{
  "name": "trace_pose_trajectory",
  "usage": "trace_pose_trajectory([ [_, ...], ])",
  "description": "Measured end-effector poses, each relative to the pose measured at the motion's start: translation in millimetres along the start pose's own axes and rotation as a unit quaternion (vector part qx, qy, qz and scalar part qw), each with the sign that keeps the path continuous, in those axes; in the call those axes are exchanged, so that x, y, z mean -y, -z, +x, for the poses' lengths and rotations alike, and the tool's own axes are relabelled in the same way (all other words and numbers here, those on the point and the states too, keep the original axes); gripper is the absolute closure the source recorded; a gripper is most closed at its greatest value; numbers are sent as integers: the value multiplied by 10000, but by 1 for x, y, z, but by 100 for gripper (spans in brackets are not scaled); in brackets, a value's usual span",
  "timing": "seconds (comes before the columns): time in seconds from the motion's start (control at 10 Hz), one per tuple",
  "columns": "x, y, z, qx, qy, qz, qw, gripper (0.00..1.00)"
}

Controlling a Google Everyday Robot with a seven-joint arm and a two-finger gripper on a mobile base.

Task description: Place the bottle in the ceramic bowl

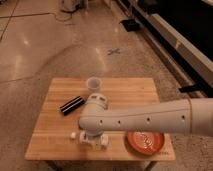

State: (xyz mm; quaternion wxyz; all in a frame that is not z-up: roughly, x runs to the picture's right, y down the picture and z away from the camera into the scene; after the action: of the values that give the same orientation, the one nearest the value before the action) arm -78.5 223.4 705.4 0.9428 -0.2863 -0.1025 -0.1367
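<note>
Single camera is looking down steeply from above the near edge of the table [52, 142], facing across it toward the floor [45, 45]; mid-range, whole tabletop fitting in frame. Arm [150, 119] is entering from the right, gripper [93, 135] sitting low-centre.

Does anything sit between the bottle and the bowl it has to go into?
Nothing visible does. The end effector is still above the bottle near the front edge of the table; only bare wood lies between the bottle and the bowl.
</note>
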Motion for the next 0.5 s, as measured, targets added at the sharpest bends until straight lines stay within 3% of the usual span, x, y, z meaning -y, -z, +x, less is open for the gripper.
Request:
trace_pose_trajectory([
  [0.5, 14, -44, -15, 82, -112, -118, 9998, 20],
])
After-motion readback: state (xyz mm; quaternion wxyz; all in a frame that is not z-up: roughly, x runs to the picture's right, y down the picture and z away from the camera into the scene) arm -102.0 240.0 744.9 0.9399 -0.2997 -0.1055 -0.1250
